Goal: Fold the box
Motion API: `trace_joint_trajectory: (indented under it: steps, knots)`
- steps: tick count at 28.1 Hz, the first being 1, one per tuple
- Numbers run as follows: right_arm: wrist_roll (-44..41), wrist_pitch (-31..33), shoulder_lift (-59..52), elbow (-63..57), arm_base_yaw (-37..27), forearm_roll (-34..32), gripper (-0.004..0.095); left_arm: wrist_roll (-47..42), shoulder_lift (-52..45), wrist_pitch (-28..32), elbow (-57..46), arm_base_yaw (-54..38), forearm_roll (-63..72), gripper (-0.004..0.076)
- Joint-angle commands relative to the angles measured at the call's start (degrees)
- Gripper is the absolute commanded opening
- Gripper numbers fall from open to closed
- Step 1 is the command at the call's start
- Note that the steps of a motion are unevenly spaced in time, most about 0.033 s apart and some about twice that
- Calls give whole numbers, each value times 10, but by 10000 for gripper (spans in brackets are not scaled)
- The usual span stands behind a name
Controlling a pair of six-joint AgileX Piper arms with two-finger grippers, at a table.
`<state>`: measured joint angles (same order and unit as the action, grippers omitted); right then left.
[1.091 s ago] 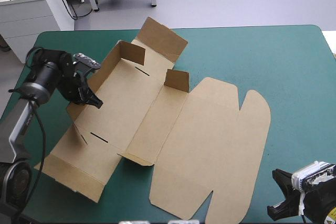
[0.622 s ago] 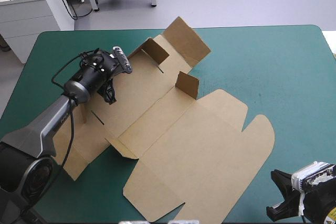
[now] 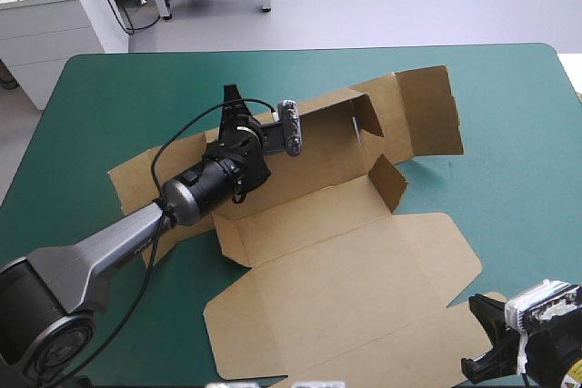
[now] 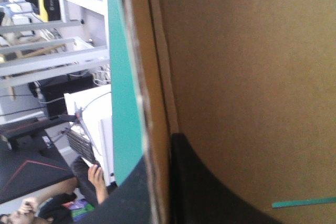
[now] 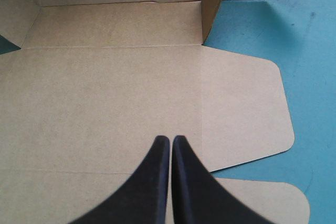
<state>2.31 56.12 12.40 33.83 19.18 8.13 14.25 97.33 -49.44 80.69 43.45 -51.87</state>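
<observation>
The brown box (image 3: pixel 346 261) lies as a cut sheet across the middle of the table, its lid panel flat toward the near edge. Its long far wall is raised, and two small end flaps (image 3: pixel 386 179) stand up. My left gripper (image 3: pixel 231 115) reaches in from the near left and is at that far wall. In the left wrist view its black fingers (image 4: pixel 184 182) are all but shut, with the edge of the box wall (image 4: pixel 247 77) between them. My right gripper (image 3: pixel 486 341) is at the near right corner, shut with nothing in it. It (image 5: pixel 170 139) hovers over the lid panel (image 5: pixel 115 87).
Teal-green cover (image 3: pixel 509 134) shows to the right of the box and along the far edge. A rounded lid tab (image 5: pixel 252 124) lies flat on the cover just ahead of my right gripper.
My left gripper has swung right and farther over the table with the wall in its grip. The whole sheet turned clockwise and slid toward the right. The right gripper stayed put.
</observation>
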Motion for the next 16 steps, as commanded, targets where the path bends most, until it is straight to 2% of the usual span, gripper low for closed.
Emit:
trace_joint_trajectory:
  steps: [1,7,16]
  knots:
    - [6,-31,8,15,-3,5,0,-28,-38,37,-14,18,-90,-8]
    - [5,-31,8,15,-3,5,0,-142,-79,63,-85,59,-196,-8]
    - [5,-31,8,15,-3,4,0,-334,-156,58,-251,130,-436,-8]
